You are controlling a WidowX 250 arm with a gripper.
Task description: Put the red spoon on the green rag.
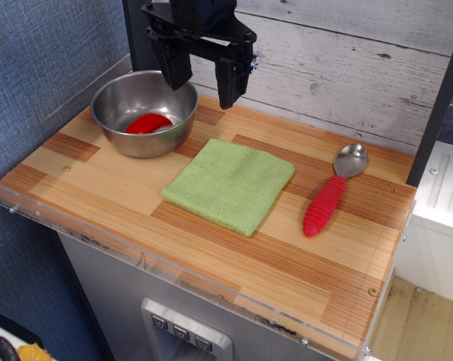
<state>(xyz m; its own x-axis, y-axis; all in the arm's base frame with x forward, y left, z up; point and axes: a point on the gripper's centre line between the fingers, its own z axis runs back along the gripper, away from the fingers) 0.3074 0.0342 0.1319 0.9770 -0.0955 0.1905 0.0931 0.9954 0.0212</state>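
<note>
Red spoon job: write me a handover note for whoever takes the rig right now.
Gripper: open and empty, fingers pointing down, hanging above the back of the table near the steel bowl.
Red spoon: lying flat on the wooden table, to the right of the green rag and apart from it, metal end toward the back wall.
Green rag: spread flat mid-table, nothing on it.
A smooth red object sits in the steel bowl; it is not the spoon.
Done: nothing yet.
Left: move over to the spoon, grasp it, lift it, set it on the rag.
</note>
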